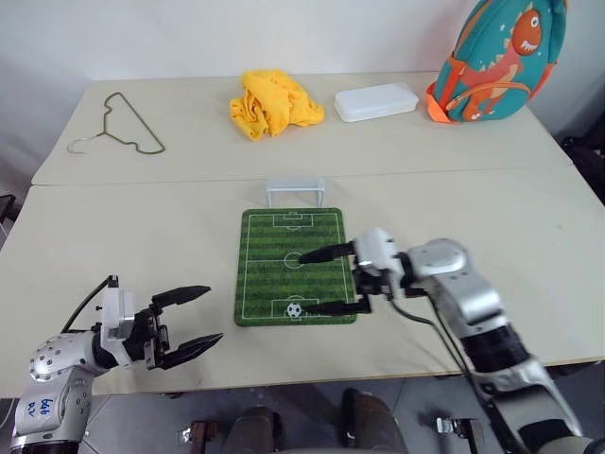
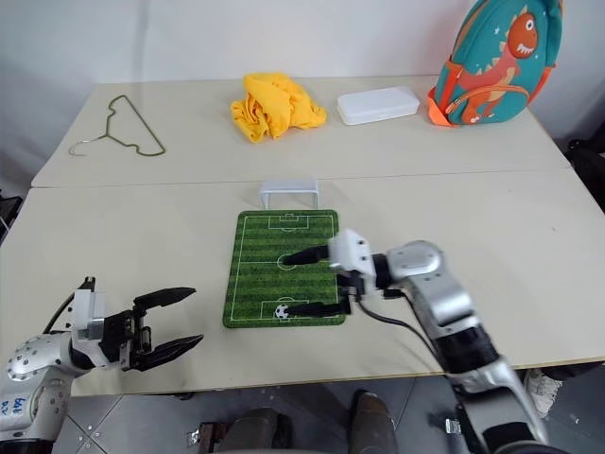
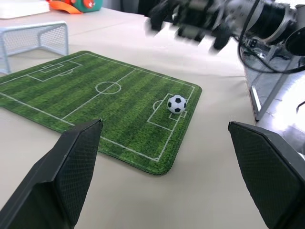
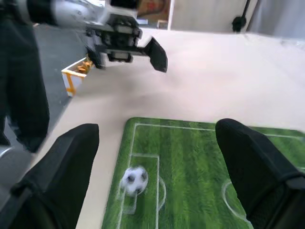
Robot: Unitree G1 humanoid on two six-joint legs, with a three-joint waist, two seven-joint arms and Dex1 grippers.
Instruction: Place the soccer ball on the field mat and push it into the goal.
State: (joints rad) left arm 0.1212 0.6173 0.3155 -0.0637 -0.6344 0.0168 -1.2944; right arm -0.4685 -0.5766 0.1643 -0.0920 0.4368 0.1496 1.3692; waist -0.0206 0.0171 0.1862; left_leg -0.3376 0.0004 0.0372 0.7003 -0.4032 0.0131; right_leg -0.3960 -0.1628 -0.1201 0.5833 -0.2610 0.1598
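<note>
Far left on the worktop (image 1: 142, 203): a wire hanger (image 1: 118, 128), flat and away from the play, no part in the task by the look of it. Near the front edge, the left pincer (image 1: 197, 317) held level with its two black fingers wide apart and nothing between them, probably parked there to leave the mat free. Further right, the field mat (image 1: 274, 274) laid lengthwise, with the goal (image 1: 295, 191) standing just past its far short edge, so a straight push across the stripes should end in the net. The soccer ball (image 1: 294, 308) resting on the near penalty mark, well apart from the goal, placed but not yet pushed. Just beside and above it, the right pincer (image 1: 326, 281), fingers spread wide and empty, one finger over the centre circle, the other close to the ball; contact with the ball not possible to judge. At the back, a yellow cloth (image 1: 274, 104), a white box (image 1: 376, 100) and a backpack (image 1: 496, 61) cut off by the top edge. Right pincer blurred in the left wrist view, ball blurred in the right wrist view.
</note>
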